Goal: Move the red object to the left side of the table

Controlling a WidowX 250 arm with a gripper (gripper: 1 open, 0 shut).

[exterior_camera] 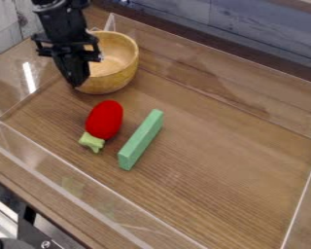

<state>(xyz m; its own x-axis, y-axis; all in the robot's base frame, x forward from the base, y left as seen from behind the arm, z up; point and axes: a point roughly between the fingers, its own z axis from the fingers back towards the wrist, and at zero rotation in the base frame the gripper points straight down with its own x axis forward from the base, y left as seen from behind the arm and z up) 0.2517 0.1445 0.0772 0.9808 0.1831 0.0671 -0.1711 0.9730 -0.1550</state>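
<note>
The red object [104, 118], a small rounded toy fruit with a pale green leafy stem at its near end, lies on the brown wood-grain table [224, 146] left of centre. My black gripper [75, 82] hangs pointing down above and behind it, in front of the wooden bowl's near left rim. Its fingers are pressed together with nothing between them. It stands apart from the red object, a short way up and to the left.
A round wooden bowl [113, 60] sits at the back left, partly hidden by the gripper. A long green rectangular block [140, 138] lies just right of the red object. Low clear acrylic walls [42, 165] edge the tabletop.
</note>
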